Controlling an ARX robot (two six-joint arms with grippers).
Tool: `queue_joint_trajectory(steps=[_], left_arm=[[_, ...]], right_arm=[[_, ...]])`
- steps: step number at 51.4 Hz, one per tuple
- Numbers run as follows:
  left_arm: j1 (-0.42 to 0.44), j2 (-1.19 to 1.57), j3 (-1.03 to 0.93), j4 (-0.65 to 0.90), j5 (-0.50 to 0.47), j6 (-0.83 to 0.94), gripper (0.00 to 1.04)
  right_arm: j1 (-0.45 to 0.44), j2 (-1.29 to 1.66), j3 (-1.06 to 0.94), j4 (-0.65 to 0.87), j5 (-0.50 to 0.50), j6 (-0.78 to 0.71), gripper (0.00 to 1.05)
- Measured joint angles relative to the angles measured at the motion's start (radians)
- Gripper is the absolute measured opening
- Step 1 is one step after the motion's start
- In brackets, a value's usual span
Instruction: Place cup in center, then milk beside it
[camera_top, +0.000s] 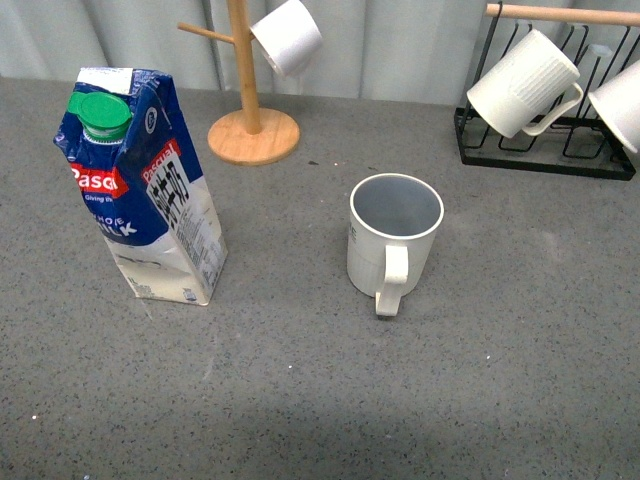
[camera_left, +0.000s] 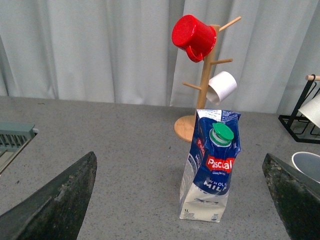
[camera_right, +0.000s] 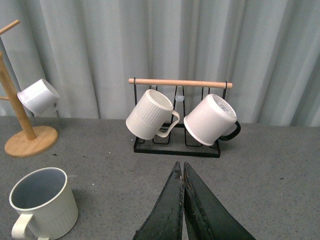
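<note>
cup (camera_top: 393, 245): cream, smooth-sided, upright | milk (camera_top: 145, 190): blue-white carton, green-capped

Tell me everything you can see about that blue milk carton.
The milk carton is a tall gable-top pack, seemingly cardboard, blue above and white below, its sides dented. A green screw cap sits shut on the sloping top; a red brand label and the words whole milk mark one face, small print runs down one side. It stands upright on the grey table, left of the cup in the front view and apart from it. Only the table touches it.
</note>
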Motion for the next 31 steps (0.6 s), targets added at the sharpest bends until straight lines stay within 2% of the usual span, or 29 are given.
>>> queue_joint_trajectory(steps=[17,31], left_arm=[[0.0,0.0,0.0,0.0,0.0,0.0,0.98],[0.0,0.0,0.0,0.0,0.0,0.0,0.98]], right_arm=[[0.0,-0.243,0.0,-0.229,0.0,0.0,0.01],[0.0,-0.338,0.0,-0.322,0.0,0.0,0.01]])
